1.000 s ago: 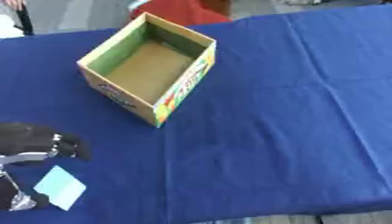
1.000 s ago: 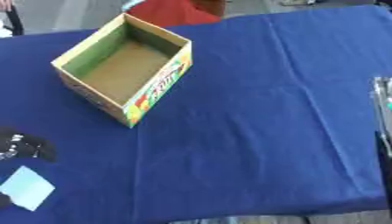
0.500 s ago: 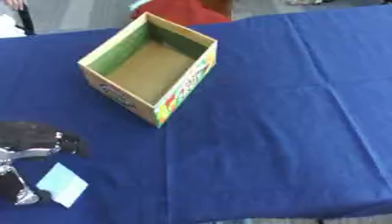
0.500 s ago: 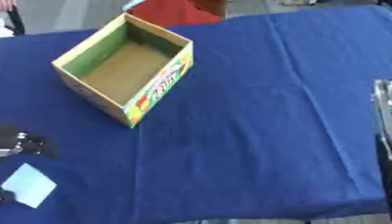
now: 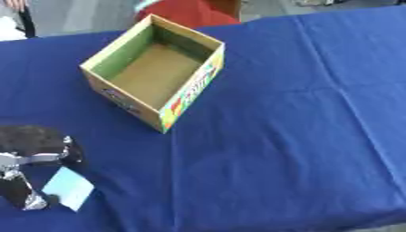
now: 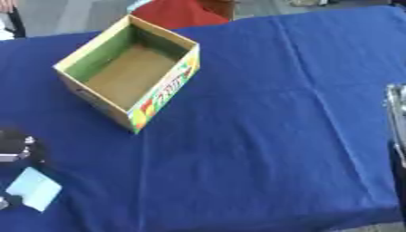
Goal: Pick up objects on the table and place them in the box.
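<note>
Lying just beside left hand (image 5: 28,156), pale card (image 5: 68,188)

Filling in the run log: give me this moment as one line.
left hand: at pale blue card, grip unclear | right hand: idle at right edge | box: empty | tablecloth: blue

Open cardboard box (image 5: 156,76) sits on the blue tablecloth (image 5: 285,136), turned askew so one corner points toward the near edge. Its inner walls show green, its floor plain brown, and nothing lies inside. The outer wall facing right carries bright print in red, yellow and green. Well apart from the box, toward the near left corner, a small pale-blue flat card (image 5: 68,188) lies on the cloth, tilted like a diamond.
</note>
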Available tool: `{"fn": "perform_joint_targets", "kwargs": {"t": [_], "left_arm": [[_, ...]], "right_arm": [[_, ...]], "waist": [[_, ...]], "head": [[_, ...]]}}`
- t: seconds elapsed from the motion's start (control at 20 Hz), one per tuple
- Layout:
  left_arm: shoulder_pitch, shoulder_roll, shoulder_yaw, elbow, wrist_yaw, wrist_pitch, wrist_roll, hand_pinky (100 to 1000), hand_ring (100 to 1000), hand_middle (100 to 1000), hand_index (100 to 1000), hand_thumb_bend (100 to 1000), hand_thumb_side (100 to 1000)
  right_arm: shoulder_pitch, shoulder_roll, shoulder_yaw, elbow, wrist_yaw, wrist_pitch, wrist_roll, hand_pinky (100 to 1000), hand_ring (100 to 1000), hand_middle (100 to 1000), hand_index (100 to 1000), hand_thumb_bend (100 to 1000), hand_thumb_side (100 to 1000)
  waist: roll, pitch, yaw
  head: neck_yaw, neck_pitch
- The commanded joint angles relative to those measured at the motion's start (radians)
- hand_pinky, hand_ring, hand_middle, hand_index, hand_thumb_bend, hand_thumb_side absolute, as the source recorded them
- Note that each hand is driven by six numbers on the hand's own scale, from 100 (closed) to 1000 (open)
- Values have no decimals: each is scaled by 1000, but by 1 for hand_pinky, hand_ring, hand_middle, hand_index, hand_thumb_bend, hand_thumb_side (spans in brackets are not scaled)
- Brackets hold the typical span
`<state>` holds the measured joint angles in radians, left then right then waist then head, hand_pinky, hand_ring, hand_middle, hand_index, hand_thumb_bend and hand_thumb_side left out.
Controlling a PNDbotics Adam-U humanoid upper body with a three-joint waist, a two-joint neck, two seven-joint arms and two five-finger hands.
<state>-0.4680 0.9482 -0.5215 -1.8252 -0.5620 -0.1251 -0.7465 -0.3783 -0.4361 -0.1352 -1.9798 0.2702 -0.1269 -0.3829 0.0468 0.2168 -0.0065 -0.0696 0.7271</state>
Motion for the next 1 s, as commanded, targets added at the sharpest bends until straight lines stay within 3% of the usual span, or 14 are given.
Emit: {"fn": "perform_joint_targets", "kwargs": {"t": [0.05, 0.35, 0.7, 1.0], "left_arm": [[-8, 13, 13, -18, 10, 15, 32, 417, 473, 381, 610, 100, 100], [4, 48, 78, -113, 9, 38, -2, 433, 495, 431, 640, 100, 100], [7, 85, 142, -174, 84, 52, -48, 412, 478, 413, 622, 100, 100], [-104, 90, 200, -175, 151, 48, -29, 386, 458, 388, 605, 100, 100]], "right_arm": [[-7, -13, -8, -20, -4, 2, -1, 675, 708, 843, 777, 100, 1000], [-5, -16, -8, -20, -3, 3, -1, 676, 708, 843, 778, 100, 1000], [-5, -20, -9, -20, -1, 4, -3, 677, 709, 843, 778, 100, 1000], [-9, -29, -7, -20, 1, 5, -3, 679, 710, 841, 779, 100, 1000]], "waist": [[-3, -11, 0], [-3, -14, 6], [-3, -17, 10], [-3, -25, 15]], "head": [[-3, -4], [-10, -2], [-16, -2], [-12, -4]]}}
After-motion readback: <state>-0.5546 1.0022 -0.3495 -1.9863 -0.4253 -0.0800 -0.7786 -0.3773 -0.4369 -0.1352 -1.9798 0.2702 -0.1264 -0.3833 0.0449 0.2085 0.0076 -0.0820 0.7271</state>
